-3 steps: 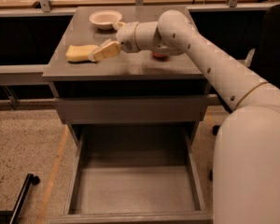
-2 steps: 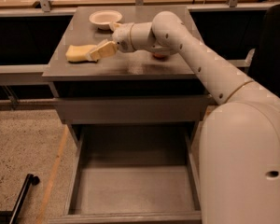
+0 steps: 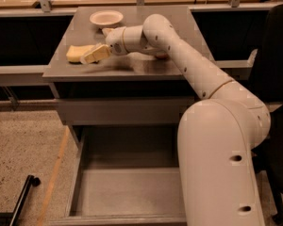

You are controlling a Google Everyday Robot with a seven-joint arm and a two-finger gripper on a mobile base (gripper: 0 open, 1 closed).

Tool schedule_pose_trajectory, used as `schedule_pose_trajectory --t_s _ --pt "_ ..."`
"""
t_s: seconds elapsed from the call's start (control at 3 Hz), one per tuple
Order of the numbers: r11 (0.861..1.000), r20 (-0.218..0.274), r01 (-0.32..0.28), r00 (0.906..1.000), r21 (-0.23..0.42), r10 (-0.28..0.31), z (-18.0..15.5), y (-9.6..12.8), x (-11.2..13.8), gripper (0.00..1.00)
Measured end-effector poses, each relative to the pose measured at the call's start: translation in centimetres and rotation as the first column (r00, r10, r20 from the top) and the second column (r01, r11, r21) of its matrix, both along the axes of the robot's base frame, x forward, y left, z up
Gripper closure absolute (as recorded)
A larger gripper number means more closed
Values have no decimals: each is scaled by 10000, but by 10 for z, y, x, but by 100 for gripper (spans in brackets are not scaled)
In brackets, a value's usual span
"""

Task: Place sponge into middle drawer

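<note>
**Pincer reaches the sponge**

My pincer (image 3: 95, 54) has slid left across the counter (image 3: 146, 72) and now meets the right end of the sponge (image 3: 75, 53), which lies unlifted on the counter's left side. The pincer stands fully open. The middle drawer (image 3: 127, 187) stands open, near and below, so I judge the grasp comes next.

On the worktop (image 3: 146, 68) the sponge (image 3: 77, 53) lies near the left edge, with the hand (image 3: 95, 54) at its right end and a dish (image 3: 106, 18) behind them. Below the worktop, under the top drawer (image 3: 118, 111), the middle drawer (image 3: 127, 187) stands pulled out forward.
</note>
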State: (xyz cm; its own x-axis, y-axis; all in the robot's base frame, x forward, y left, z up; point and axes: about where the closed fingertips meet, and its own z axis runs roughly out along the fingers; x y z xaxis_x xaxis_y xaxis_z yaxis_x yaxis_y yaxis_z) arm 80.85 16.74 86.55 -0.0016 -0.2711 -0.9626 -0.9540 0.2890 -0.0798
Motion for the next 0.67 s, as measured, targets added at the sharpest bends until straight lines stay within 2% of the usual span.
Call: schedule_pose_trajectory --t_s 0.33,0.67 --pt "9995 -275 -321 9991 -26 320 -12 16 1 0" --pt "9986 -356 -519 9980 -117 514 -19 27 0 19"
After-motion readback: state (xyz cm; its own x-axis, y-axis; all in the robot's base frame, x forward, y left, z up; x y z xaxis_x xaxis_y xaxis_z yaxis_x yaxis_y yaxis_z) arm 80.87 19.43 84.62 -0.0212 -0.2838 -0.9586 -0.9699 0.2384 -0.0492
